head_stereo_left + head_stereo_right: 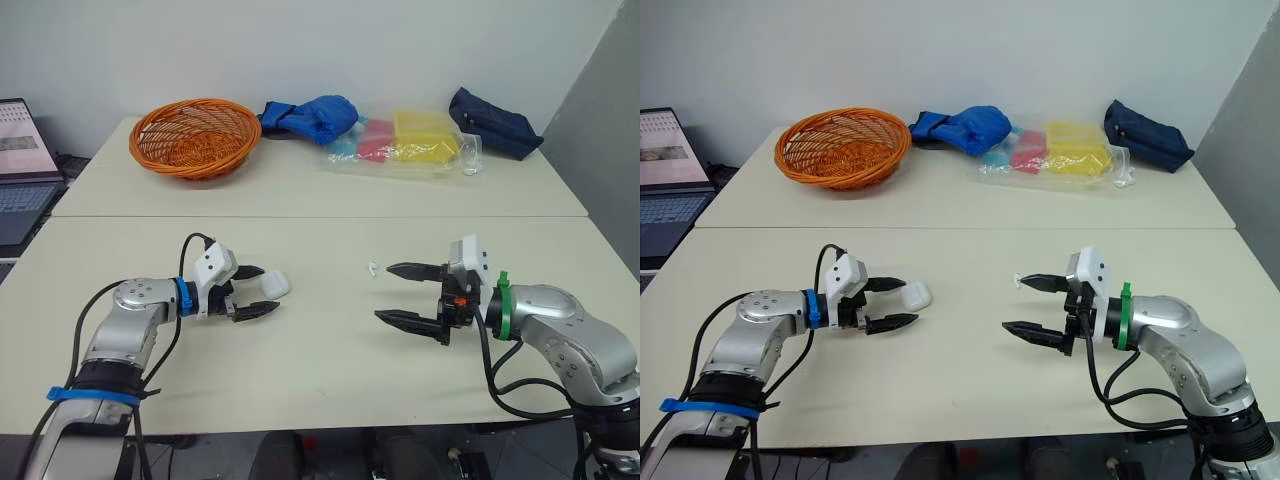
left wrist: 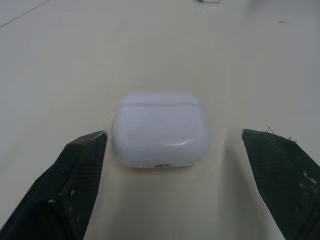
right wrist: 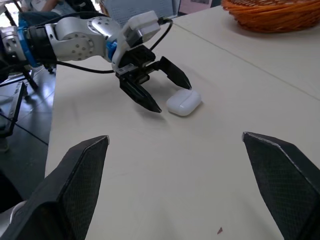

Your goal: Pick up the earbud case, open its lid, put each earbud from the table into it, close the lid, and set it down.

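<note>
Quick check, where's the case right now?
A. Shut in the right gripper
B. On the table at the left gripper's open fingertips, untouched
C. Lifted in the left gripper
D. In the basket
B: the case lies lid shut on the table, with the left gripper open around it and a gap showing between the case and each finger.
</note>
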### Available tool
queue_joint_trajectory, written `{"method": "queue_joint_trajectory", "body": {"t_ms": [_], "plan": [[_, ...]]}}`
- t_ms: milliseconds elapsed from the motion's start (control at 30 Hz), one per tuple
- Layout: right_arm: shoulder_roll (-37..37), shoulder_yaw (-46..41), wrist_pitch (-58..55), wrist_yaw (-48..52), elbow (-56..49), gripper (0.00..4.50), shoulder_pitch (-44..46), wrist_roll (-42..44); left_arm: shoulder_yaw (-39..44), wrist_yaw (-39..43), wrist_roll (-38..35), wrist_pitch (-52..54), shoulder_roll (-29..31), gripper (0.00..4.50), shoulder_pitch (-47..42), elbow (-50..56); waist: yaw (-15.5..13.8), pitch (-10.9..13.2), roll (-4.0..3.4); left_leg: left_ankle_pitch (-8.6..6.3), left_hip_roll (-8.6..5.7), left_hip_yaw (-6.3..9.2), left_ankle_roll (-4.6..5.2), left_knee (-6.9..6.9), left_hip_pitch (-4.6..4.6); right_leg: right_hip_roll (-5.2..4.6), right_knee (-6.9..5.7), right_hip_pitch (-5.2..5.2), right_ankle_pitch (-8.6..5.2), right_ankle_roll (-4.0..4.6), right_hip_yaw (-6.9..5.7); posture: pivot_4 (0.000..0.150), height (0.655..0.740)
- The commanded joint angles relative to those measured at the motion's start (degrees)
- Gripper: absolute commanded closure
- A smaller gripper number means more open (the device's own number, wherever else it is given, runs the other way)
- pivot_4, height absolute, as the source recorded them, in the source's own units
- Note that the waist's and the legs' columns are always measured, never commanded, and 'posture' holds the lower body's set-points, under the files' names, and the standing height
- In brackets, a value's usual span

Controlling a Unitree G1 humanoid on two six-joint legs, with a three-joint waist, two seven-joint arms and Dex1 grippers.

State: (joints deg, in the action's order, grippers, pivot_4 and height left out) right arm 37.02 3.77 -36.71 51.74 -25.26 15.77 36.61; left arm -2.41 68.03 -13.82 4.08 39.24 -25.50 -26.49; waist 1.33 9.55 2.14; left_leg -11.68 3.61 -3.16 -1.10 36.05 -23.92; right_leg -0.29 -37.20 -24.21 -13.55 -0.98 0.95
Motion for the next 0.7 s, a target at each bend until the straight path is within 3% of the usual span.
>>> {"method": "queue_joint_trajectory", "body": {"t_ms": [33, 400, 600, 700], "plan": [[0.2, 0.0, -0.8, -0.3, -3.6, 0.03, 0.9, 1.2, 0.1, -0.3, 1.7, -4.6, -1.0, 0.00, -1.9, -3.9, 0.0, 0.0, 0.00, 0.00, 0.01, 0.01, 0.00, 0.00, 0.00, 0.01, 0.00, 0.00, -0.01, 0.00, -0.01, 0.150, 0.7400], [0.5, -1.1, -1.9, -0.2, -3.6, 0.03, 1.8, 1.9, 0.1, -0.9, 3.2, -9.0, -3.9, 0.00, -2.5, -6.8, -0.1, 0.0, 0.01, 0.00, 0.00, 0.03, 0.00, 0.12, 0.06, -0.01, -0.16, 0.05, 0.01, 0.01, 0.01, 0.150, 0.7400], [0.9, -1.0, -1.3, 0.4, -3.1, 0.00, 0.9, 1.3, -0.1, -0.1, 3.9, -10.6, -4.4, 1.75, -3.8, -9.1, -0.1, 0.0, 0.01, 0.00, -0.01, 0.05, 0.00, 0.12, 0.06, 0.00, -0.18, 0.05, 0.02, -0.02, 0.00, 0.150, 0.7400], [1.0, -1.2, -1.4, 0.4, -3.3, 0.00, 0.7, 1.6, -0.1, 1.2, 4.4, -11.5, -3.7, 1.75, -3.8, -9.6, -0.1, 0.0, 0.01, 0.00, -0.01, 0.06, 0.01, 0.14, 0.09, 0.01, -0.27, 0.04, 0.01, -0.02, 0.00, 0.150, 0.7400]]}}
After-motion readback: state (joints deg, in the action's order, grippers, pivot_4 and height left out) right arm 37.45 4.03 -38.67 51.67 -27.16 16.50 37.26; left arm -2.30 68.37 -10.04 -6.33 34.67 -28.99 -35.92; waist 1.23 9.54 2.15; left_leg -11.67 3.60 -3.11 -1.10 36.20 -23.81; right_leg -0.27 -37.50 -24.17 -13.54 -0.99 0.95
